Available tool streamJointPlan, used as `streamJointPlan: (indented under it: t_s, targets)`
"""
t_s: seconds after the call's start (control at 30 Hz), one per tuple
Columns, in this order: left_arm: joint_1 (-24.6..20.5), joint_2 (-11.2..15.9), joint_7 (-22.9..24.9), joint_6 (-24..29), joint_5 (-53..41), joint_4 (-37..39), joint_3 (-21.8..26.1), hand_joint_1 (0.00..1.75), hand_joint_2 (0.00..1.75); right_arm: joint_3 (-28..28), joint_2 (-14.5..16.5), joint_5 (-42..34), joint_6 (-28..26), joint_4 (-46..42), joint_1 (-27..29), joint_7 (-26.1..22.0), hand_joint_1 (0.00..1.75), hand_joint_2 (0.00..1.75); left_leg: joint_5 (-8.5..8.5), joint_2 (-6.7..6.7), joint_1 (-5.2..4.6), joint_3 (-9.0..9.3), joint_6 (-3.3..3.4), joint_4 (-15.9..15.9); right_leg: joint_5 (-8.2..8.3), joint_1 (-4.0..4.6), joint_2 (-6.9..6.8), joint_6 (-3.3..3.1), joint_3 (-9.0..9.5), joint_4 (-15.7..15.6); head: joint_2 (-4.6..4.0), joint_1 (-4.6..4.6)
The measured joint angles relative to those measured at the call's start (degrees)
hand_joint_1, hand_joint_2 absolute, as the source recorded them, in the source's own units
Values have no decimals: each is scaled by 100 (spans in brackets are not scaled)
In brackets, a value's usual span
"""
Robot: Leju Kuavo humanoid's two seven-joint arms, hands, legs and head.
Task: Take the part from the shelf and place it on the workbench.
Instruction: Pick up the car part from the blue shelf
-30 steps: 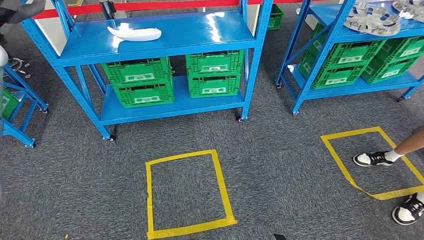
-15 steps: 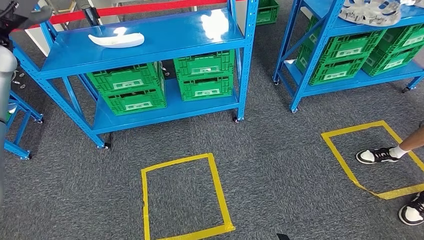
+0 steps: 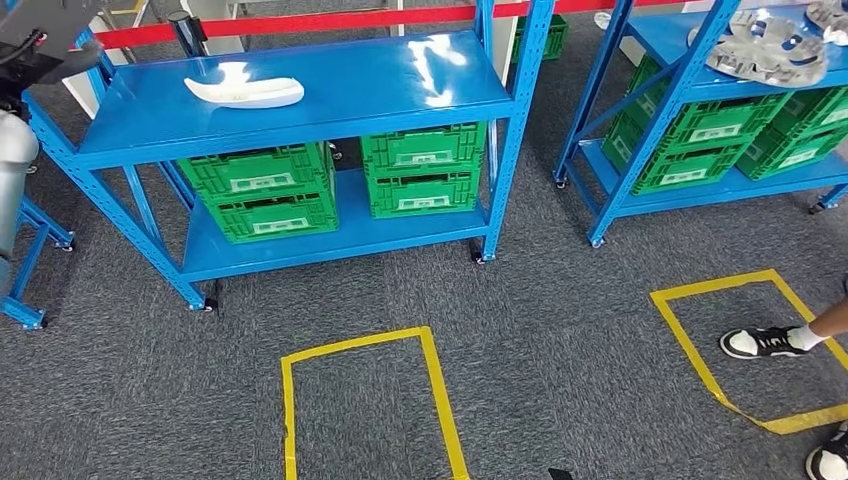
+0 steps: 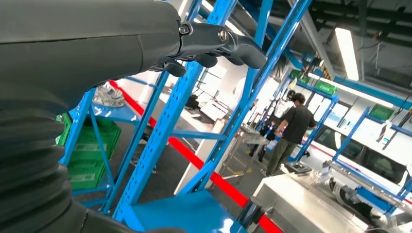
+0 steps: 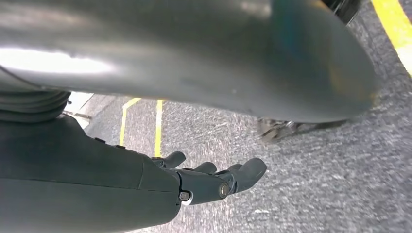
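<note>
A white curved part [image 3: 245, 92] lies on the top board of the blue shelf [image 3: 360, 85], towards its left end. My left arm is raised at the far left of the head view, with its dark hand [image 3: 45, 35] up beside the shelf's left post, some way left of the part. In the left wrist view the left hand [image 4: 214, 43] has its fingers stretched out and holds nothing. My right hand [image 5: 214, 177] hangs low over the grey carpet, fingers loosely extended and empty.
Green crates [image 3: 340, 180] fill the shelf's lower level. A second blue shelf [image 3: 700, 100] at the right carries silver metal parts [image 3: 775, 45] and more crates. Yellow tape squares [image 3: 365, 400] mark the carpet. A person's shoe [image 3: 765, 342] stands in the right square. A red tape barrier [image 3: 300, 20] runs behind.
The whole picture has shifted as the camera moved: the shelf now sits a little lower and the near tape square runs off the bottom edge. The white part lies where it was.
</note>
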Motion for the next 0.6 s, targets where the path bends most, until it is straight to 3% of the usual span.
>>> streamJointPlan:
  t_s: [0.03, 0.07, 0.1, 0.17, 0.2, 0.23, 0.3, 0.33, 0.4, 0.43, 0.5, 0.53, 0.57, 0.6]
  targets:
    - [20, -2, 1, 0, 0, 11, -1, 0, 175, -1, -4, 1, 0, 0, 7, 0, 0, 0, -80, -6, 9, 98, -16, 1, -76, -1, -4, 12, -116, -69, 0, 2]
    - [33, -2, 2, 0, 0, 23, -1, 0, 175, -2, -7, 1, 0, 0, 14, 0, 0, 0, -165, -8, 20, 204, -37, 3, -11, -2, -10, 24, -158, -276, 0, 2]
    - [40, -3, 6, 0, -1, 34, -2, 0, 175, -2, -10, 1, 0, 0, 22, 0, 0, 0, -257, -7, 32, 316, -61, 5, 231, -6, -22, 34, -135, -604, 0, 2]
    - [46, -1, 24, 1, -6, 62, -8, 0, 175, -2, -10, 3, 1, 7, 46, 0, 0, 0, -448, -11, 31, 508, -122, 26, 970, -6, -78, 14, -41, -1282, 0, 5]
    - [48, 6, 44, 1, -19, 71, -17, 0, 175, -2, -9, 8, 1, 10, 50, 1, 0, 0, -542, -11, 20, 566, -162, 18, 1213, 3, -97, -25, 5, -1468, 0, 1]
    - [52, 31, 65, 2, -33, 72, -28, 0, 175, -2, -8, 14, 2, 13, 52, -1, 0, 0, -595, -14, 11, 630, -208, 22, 1308, 10, -109, -80, 35, -1540, 0, -3]
    - [51, 102, 97, 12, -61, 57, -58, 0, 175, -2, -8, 27, 12, 13, 43, -4, 0, 0, -603, -8, 14, 689, -288, 75, 1188, 15, -88, -207, 138, -1516, 0, -14]
    - [61, 156, 99, 18, -60, 53, -70, 0, 175, -3, -8, 39, 19, 13, 42, -7, 0, 0, -538, -6, 23, 649, -319, 247, 1137, 6, -77, -263, 210, -1527, 0, -19]
    - [114, 291, 90, 23, -26, 63, -84, 0, 175, -4, -10, 77, 37, 13, 33, -8, 0, 0, -477, -1, 32, 264, -363, 873, 1030, -4, -33, -346, 386, -1551, 0, -28]
    - [169, 377, 82, 24, -1, 74, -86, 0, 175, -4, -11, 103, 46, 13, 31, -7, 0, 0, -547, -1, 33, -11, -376, 1238, 962, -4, -4, -365, 476, -1563, 0, -33]
    - [328, 559, 57, 24, 49, 94, -86, 0, 175, -4, -13, 145, 58, 13, 40, 0, 0, 0, -953, -2, 30, -513, -372, 1659, 801, 4, 53, -374, 680, -1580, 0, -36]
    - [416, 641, 37, 25, 65, 99, -86, 0, 175, -4, -13, 159, 60, 13, 52, 4, 0, 0, -1142, -1, 28, -682, -358, 1652, 707, 11, 72, -376, 801, -1583, 0, -36]
    - [492, 715, 11, 26, 78, 102, -86, 0, 175, -4, -13, 169, 61, 13, 64, 6, 0, 0, -1211, -1, 22, -790, -342, 1516, 608, 22, 83, -378, 928, -1584, 0, -37]
    - [554, 782, -8, 27, 85, 104, -86, 0, 175, -4, -12, 179, 63, 13, 75, 7, 0, 0, -1058, 0, 12, -843, -312, 1258, 507, 34, 88, -379, 1057, -1585, 0, -37]
